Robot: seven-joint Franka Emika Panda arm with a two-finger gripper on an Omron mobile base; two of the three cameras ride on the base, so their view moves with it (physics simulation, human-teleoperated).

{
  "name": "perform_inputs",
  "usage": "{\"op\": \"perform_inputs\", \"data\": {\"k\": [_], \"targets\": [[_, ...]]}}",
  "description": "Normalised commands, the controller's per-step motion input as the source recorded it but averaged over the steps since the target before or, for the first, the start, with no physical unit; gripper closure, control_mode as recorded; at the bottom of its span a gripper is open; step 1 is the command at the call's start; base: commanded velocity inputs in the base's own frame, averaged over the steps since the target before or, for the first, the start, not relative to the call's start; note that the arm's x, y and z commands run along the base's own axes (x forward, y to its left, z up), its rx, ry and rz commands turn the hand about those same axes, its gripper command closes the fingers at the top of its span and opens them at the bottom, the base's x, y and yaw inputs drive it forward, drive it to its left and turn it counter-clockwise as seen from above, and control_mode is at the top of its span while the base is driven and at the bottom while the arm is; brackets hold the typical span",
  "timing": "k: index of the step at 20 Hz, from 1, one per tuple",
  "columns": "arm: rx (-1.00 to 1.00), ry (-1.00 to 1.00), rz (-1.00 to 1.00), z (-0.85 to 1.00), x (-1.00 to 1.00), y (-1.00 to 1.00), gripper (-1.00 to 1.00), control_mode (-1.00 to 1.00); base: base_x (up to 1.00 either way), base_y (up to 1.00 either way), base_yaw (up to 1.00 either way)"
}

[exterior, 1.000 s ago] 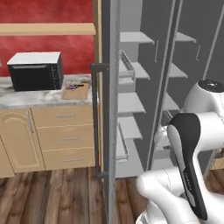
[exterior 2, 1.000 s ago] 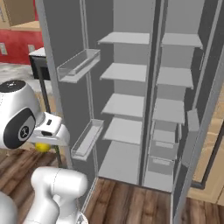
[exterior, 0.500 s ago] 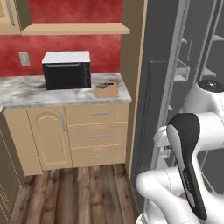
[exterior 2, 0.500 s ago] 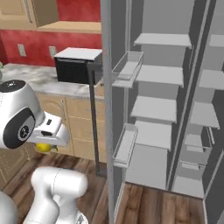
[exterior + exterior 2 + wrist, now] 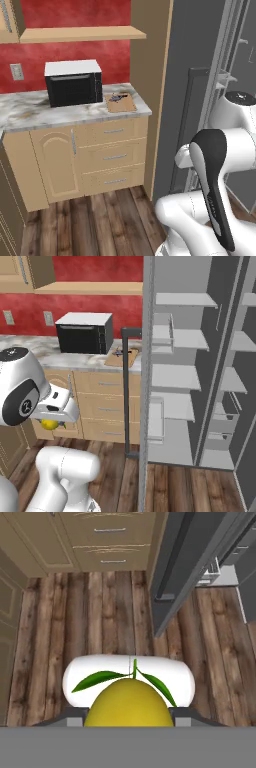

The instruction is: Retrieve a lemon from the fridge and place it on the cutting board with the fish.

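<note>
The lemon [image 5: 129,704], bright yellow with green leaves, sits between my gripper's [image 5: 129,718] fingers, which are shut on it above the wooden floor. In the right base view the lemon [image 5: 49,424] peeks out under the gripper [image 5: 51,421] at the lower left. The cutting board [image 5: 121,102] lies on the marble counter's right end, next to the microwave, with the dark fish [image 5: 118,97] on it. Both also show in the right base view: cutting board [image 5: 122,358] and fish [image 5: 120,353]. The fridge [image 5: 185,376] stands open to the right, well apart from the gripper.
A black microwave [image 5: 73,82] stands on the counter [image 5: 30,112] left of the board. Drawers and a cabinet door [image 5: 107,157] sit below. The open fridge door [image 5: 146,366] with its dark bar handle [image 5: 125,396] juts out between counter and fridge shelves.
The base has swung left, so both base views have slid from the fridge interior toward the counter, microwave and board. The lemon stays in the gripper.
</note>
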Motion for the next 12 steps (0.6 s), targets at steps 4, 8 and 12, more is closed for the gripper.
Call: {"op": "perform_inputs", "data": {"k": [4,8,12], "targets": [[0.0,0.0,0.0,0.0,0.0,0.0,1.0,1.0,0.19,0.45,-0.37],[0.0,0.0,0.0,0.0,0.0,0.0,1.0,1.0,0.48,0.5,-0.29],[0.0,0.0,0.0,0.0,0.0,0.0,1.0,1.0,0.64,0.42,-0.12]]}}
